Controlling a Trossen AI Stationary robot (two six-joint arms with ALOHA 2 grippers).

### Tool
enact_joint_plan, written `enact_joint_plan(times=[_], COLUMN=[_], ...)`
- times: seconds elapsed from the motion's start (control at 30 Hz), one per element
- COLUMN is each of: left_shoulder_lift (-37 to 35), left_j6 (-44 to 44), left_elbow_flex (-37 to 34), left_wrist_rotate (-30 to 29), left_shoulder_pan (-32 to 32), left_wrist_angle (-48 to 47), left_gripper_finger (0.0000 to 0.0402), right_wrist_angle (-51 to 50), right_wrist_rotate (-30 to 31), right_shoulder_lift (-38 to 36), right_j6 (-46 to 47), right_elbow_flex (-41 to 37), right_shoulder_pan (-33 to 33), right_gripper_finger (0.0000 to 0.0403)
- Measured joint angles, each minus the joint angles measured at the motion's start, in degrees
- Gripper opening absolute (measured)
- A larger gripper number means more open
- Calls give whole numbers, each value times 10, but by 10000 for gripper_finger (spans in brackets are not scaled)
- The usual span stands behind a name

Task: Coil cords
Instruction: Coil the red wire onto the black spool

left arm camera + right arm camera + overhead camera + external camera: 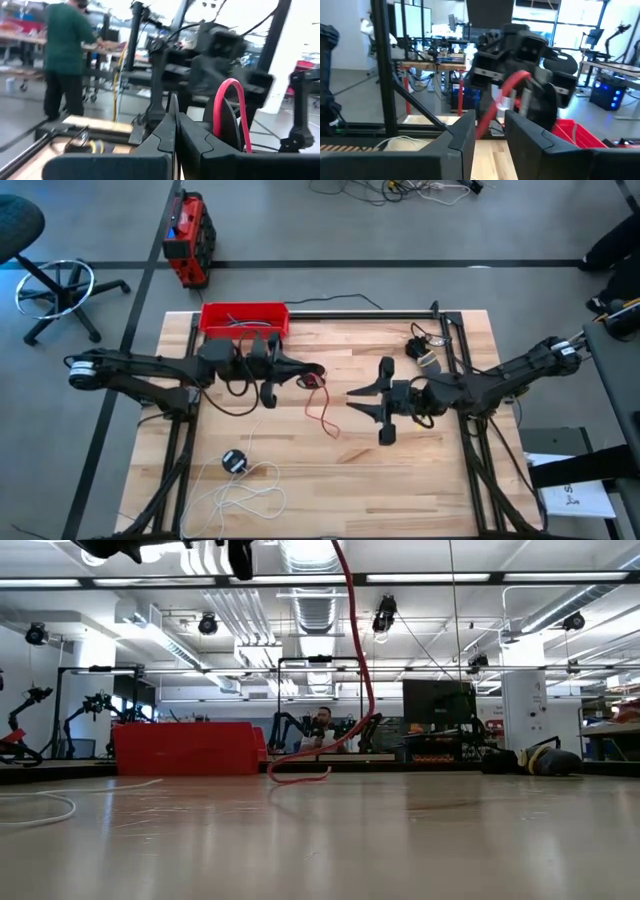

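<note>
Item: red cord (322, 412), centre frame; I am holding it pinched in the left gripper (312, 374), lifting it for coiling. Right gripper (368, 402) is spreading wide, waiting opposite.

No legible text, labels or numbers anywhere.

Robotics lab: other robot arms (85, 710), monitors (438, 700), workbenches, exposed ceiling ducts (318, 610).
</note>
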Motion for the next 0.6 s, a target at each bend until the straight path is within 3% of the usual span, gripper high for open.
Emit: enact_joint_plan(times=[0.2, 0.4, 0.6], left_shoulder_lift=[-38, -36, -28], left_j6=[-49, -52, -62], left_elbow_flex=[0, 0, 0], left_wrist_rotate=[-3, -14, -17], left_shoulder_pan=[37, 42, 42], left_wrist_angle=[-71, -83, -81], left_gripper_finger=[0, 0, 0], right_wrist_angle=[4, -3, -5], right_wrist_rotate=[6, 136, 171], right_shoulder_lift=[53, 127, 159], right_j6=[10, 60, 65], right_elbow_flex=[20, 43, 69], right_shoulder_pan=[7, 3, 3], right_gripper_finger=[90, 89, 107])
